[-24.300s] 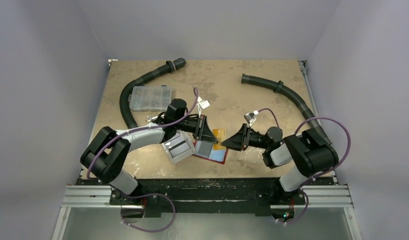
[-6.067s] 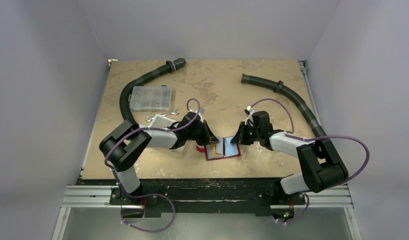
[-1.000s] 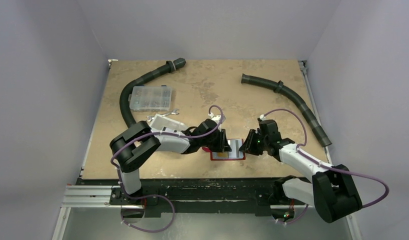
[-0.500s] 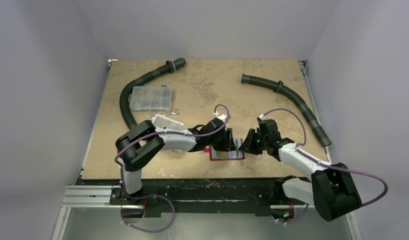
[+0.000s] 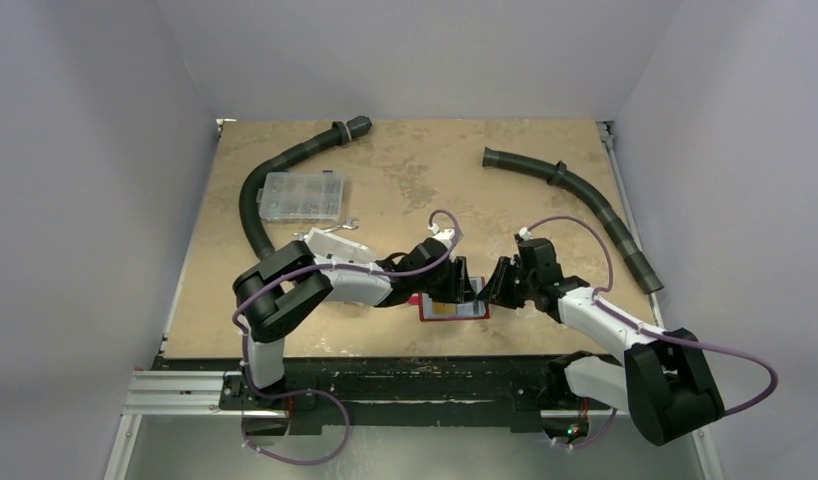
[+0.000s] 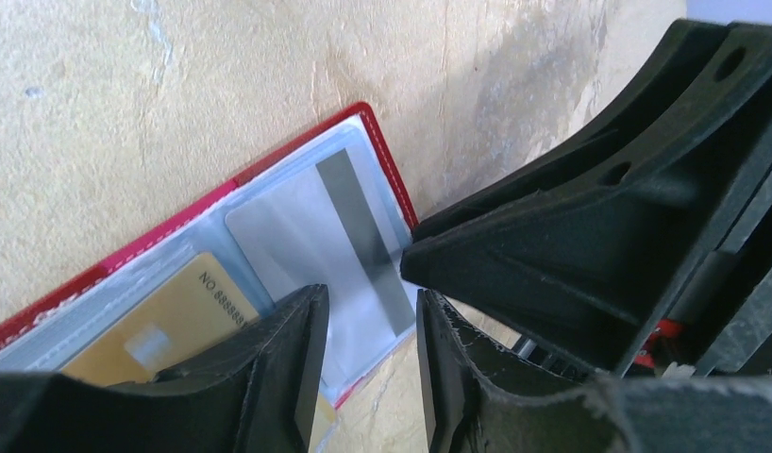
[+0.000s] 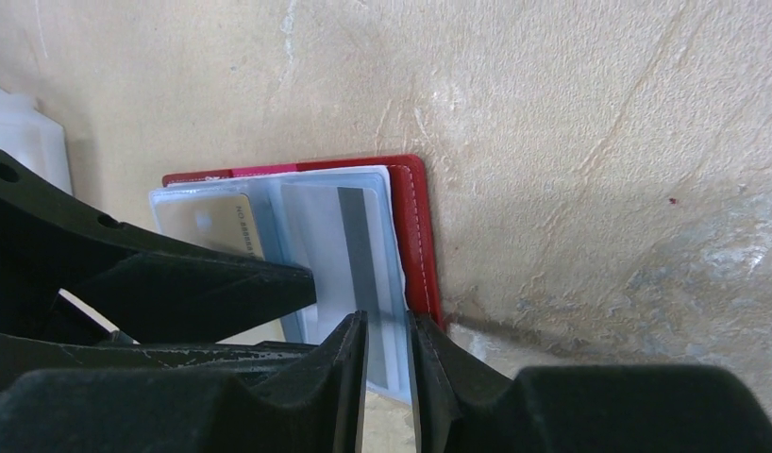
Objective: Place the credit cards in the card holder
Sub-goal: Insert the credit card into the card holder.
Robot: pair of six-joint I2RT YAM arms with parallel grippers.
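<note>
Lying open near the 6 o'clock edge of the table [image 5: 435, 180], the card holder [image 5: 453, 309] is flanked by both grippers. The grey card [image 7: 349, 255], with its long axis 12-to-6 in the right wrist view, lies in the holder's sleeve, with the right gripper's jaws parted over its edge. The left gripper [image 6: 368, 316] is seen with jaws parted and empty. The seating push toward 12 o'clock is judged to be the right arm's.
</note>
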